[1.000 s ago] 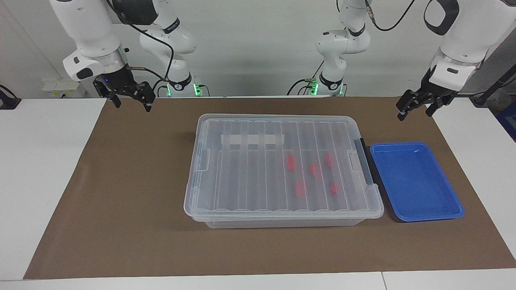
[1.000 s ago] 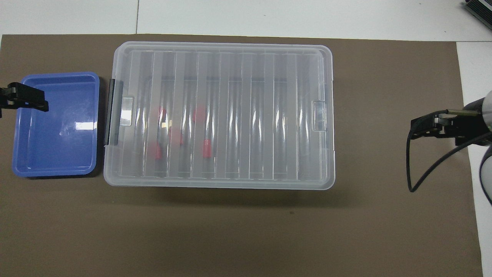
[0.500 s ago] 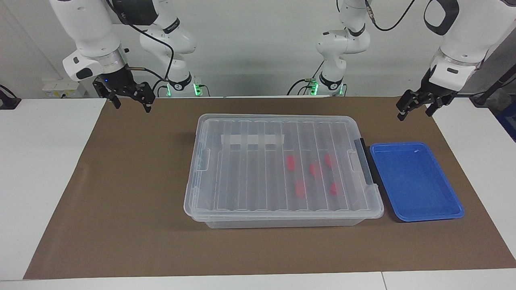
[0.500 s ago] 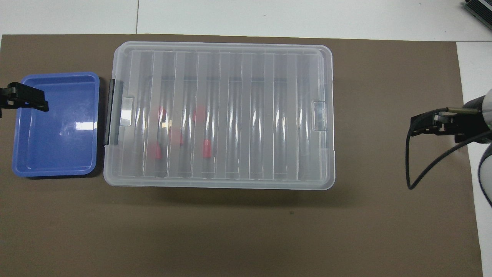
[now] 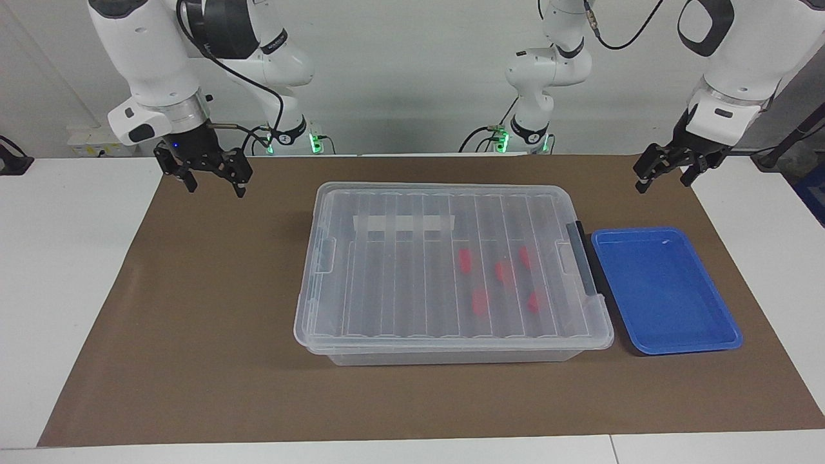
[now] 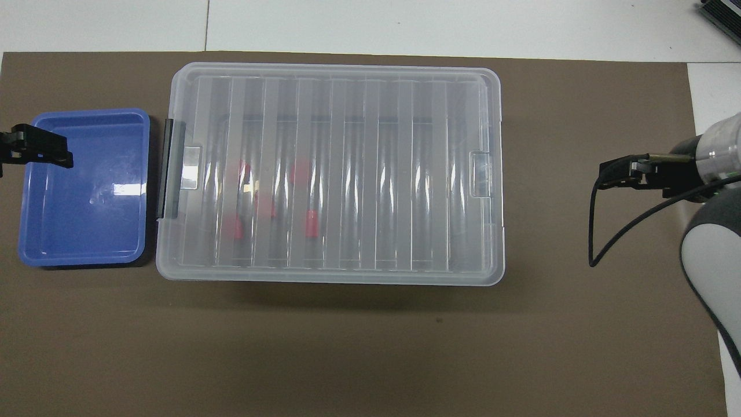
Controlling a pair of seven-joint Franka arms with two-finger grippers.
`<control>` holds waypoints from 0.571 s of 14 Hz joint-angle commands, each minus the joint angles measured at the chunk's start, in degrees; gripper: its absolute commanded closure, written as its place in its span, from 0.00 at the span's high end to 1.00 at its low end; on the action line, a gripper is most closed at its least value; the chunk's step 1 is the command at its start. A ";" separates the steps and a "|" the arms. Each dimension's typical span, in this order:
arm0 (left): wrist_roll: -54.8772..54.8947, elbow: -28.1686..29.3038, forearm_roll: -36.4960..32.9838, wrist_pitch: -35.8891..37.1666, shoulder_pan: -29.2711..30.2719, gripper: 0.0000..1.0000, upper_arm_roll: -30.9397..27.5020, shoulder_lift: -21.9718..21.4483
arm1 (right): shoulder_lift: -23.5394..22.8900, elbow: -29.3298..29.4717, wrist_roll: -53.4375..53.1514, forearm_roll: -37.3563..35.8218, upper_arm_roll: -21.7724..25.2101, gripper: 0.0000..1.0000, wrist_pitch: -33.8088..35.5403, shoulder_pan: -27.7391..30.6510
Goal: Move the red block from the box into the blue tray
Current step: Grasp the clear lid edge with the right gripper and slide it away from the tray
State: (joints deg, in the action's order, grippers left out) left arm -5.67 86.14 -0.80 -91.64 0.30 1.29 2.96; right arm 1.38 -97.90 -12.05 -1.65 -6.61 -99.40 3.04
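Five red blocks (image 5: 503, 270) lie inside the lidded box (image 5: 451, 270); the blue tray (image 5: 664, 290) beside it holds nothing. Both the left gripper (image 5: 664, 169) and right gripper (image 5: 209, 174) hang spread and empty, so everything remains undone.

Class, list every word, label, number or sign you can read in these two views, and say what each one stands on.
None can be read.
The white label strip on the box lid shows no writing.
The blue tray, the red blocks under the lid, the brown mat, the left gripper and the right gripper carry no legible marks.
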 commanded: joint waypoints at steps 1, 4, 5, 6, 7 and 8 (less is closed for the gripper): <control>0.49 2.10 -0.96 -1.35 -0.04 1.00 -0.06 -1.64 | -1.98 -0.98 -3.84 -0.11 -0.50 1.00 -3.42 -2.06; 0.49 2.10 -0.96 -1.35 -0.04 1.00 -0.06 -1.64 | -4.10 -1.06 -5.97 -0.20 -0.51 1.00 -6.32 -5.23; 0.49 2.19 -0.96 -1.35 -0.04 1.00 -0.06 -1.64 | -4.80 -1.50 -6.92 -0.20 -0.51 1.00 -7.29 -6.10; 0.49 2.19 -0.96 -1.35 -0.04 1.00 -0.06 -1.64 | -5.68 -1.59 -8.06 -0.11 -0.51 1.00 -8.25 -7.59; 0.49 2.19 -0.96 -1.35 -0.04 1.00 -0.06 -1.64 | -6.21 -1.68 -8.77 -0.20 -0.51 1.00 -9.31 -8.21; 0.49 2.19 -0.96 -1.35 -0.04 1.00 -0.06 -1.64 | -6.91 -1.68 -8.87 -0.29 -0.51 1.00 -9.75 -8.83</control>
State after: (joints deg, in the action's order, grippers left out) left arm -5.67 86.14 -0.80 -91.64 0.30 1.29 2.96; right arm -4.53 -99.09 -19.35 -1.64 -6.98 -107.32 -4.95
